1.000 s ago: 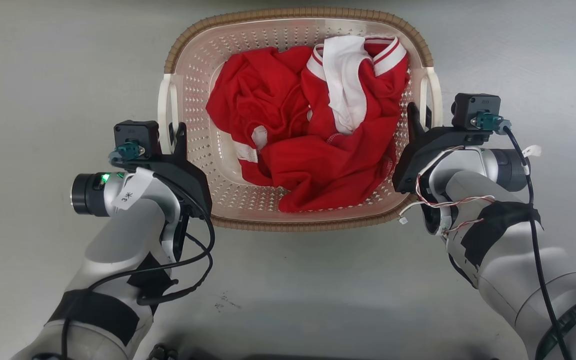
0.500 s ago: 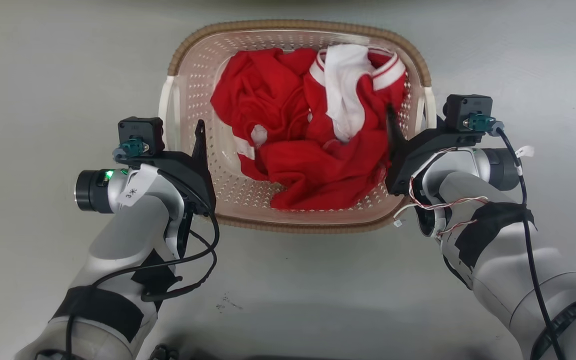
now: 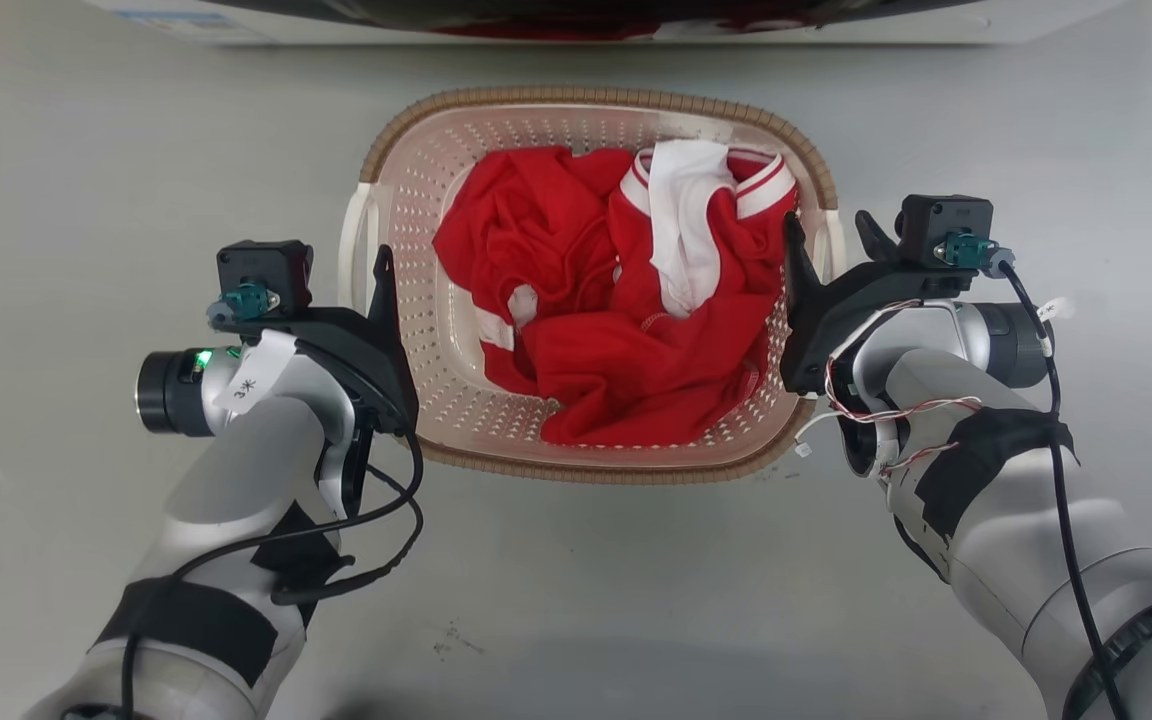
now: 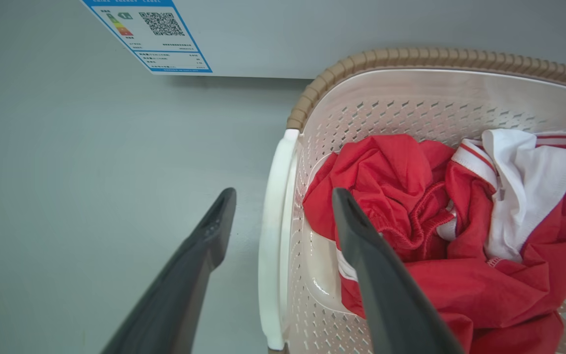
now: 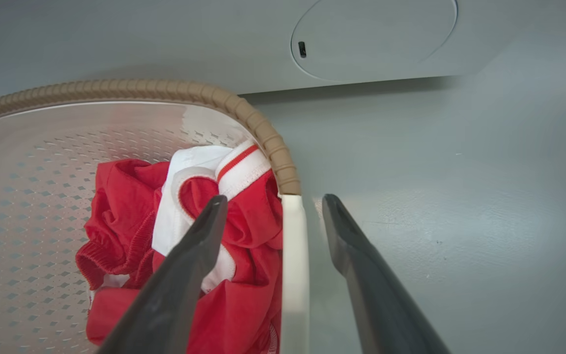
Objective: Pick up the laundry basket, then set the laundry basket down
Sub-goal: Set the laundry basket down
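Cream plastic: laundry basket [image 3: 596, 98], perforated, brown woven-look rim; set on the grey floor [image 3: 76, 150] between both arms.
Load: red and white clothes [image 3: 626, 350] (soft, probably light).
Handling: judged stiff, light, somewhat slick.
Hold: white side handles advised.
Left gripper [image 4: 283, 194]: fingers apart, left handle [image 4: 273, 246] straddled, unclamped.
Right gripper [image 5: 274, 199]: likewise apart, right handle [image 5: 294, 255] straddled.

Glossy perforated plastic laundry basket [image 3: 414, 195] holds matt red cloth [image 3: 636, 360].
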Available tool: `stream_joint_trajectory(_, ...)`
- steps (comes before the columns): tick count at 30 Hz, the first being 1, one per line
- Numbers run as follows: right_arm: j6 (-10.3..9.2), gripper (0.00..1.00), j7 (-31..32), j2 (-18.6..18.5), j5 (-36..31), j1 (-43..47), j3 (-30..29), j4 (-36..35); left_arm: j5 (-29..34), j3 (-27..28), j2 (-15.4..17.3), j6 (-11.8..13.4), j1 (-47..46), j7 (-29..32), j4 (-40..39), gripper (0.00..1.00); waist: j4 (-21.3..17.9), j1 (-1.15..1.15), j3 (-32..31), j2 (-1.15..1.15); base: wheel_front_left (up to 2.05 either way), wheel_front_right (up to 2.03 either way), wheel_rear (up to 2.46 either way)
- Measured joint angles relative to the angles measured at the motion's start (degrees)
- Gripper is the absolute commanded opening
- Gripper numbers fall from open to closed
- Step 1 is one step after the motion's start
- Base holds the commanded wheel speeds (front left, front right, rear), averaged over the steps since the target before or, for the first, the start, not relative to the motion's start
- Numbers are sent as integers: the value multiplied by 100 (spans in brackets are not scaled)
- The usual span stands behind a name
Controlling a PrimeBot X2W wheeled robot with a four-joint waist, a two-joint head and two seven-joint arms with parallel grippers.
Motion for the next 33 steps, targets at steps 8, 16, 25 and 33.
stream_joint_trajectory(8, 0, 100, -4, 2, 11, 196, -24, 16, 0, 69, 25, -7, 241, 0, 33, 100, -26, 0, -436, 0, 0, 0, 0)
stream_joint_trajectory(16, 0, 100, -5, 8, 68, 498, -91, -67, 0, 144, 77, -60, 570, 0, -15, 100, -54, 0, -1005, 0, 0, 0, 0)
stream_joint_trajectory(25, 52, 100, -7, 16, 63, 856, -236, -277, 67, 309, 304, -67, 1056, 0, -323, 100, -89, -1, -1737, 0, 0, 0, 0)
stream_joint_trajectory(33, 107, 100, -7, 20, -65, 1216, -468, -509, 129, 533, 441, -48, 1705, 0, -757, 100, -106, -1, -2331, -1, 0, 0, 0)
